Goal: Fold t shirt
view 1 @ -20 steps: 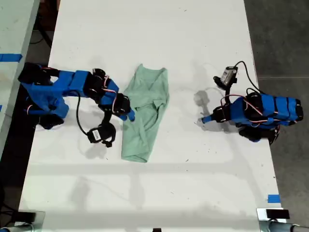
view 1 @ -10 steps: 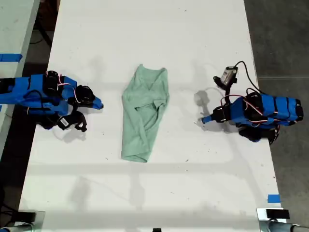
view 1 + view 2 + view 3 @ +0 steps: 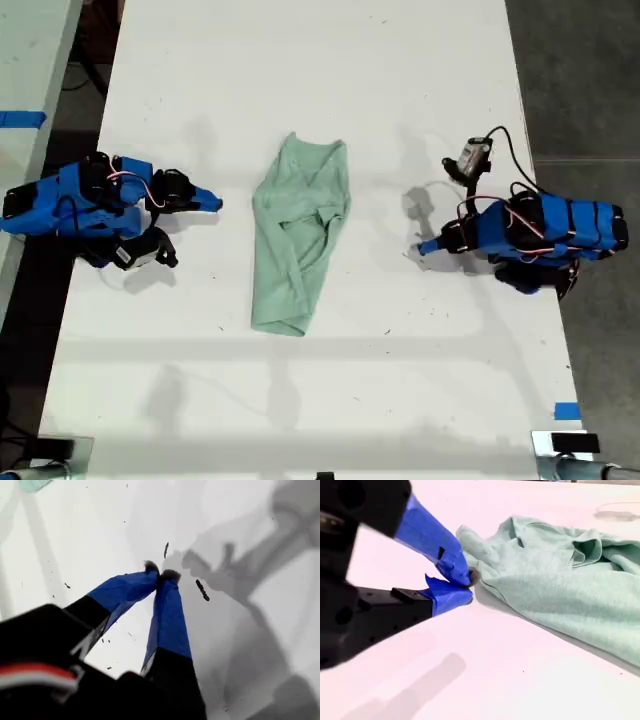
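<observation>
The pale mint-green t shirt (image 3: 300, 235) lies wrinkled and folded into a long strip in the middle of the white table (image 3: 300, 60). My second gripper (image 3: 213, 203) rests low at the exterior view's left, a short gap from the shirt's edge. Its blue-taped jaws are shut on nothing, and the t shirt (image 3: 560, 590) spreads just beyond the second gripper (image 3: 467, 587). My first gripper (image 3: 424, 247) sits at the exterior view's right, farther from the cloth. The first gripper (image 3: 161, 572) is shut over bare table, with only a corner of the t shirt (image 3: 32, 484) showing.
Both arm bases stand at the table's sides in the exterior view. A blue tape mark (image 3: 566, 411) sits near the lower right edge there, and another blue tape strip (image 3: 20, 119) lies on the neighbouring surface at the left. Dark floor borders the table's right edge.
My second gripper was at the shirt's edge a second ago. It drew back to the exterior view's left, then edged slightly toward the shirt. The shirt and first arm stayed still.
</observation>
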You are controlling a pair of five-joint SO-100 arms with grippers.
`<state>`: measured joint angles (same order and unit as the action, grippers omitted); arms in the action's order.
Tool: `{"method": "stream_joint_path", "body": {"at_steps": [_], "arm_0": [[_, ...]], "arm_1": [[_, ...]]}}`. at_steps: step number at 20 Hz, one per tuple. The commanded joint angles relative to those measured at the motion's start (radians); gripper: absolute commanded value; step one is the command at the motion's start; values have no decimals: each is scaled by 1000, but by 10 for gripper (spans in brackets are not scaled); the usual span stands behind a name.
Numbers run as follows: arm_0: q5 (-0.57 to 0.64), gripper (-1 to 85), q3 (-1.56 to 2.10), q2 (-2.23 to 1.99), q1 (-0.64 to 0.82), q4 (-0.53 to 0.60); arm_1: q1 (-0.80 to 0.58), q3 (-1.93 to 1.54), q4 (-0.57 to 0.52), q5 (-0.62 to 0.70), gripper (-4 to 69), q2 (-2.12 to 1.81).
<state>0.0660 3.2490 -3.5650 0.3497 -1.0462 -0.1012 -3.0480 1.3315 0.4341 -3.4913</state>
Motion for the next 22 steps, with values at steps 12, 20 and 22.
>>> {"method": "stream_joint_path", "body": {"at_steps": [12, 20, 22], "arm_0": [[9, -2, 38, -6, -9, 18], [-3, 60, 40, 5, 37, 20], [3, 145, 40, -15, 0, 26]], "arm_1": [[-6, -61, 2, 14, 24, -11], [-8, -61, 2, 14, 24, -11], [-8, -61, 2, 14, 24, -11]]}}
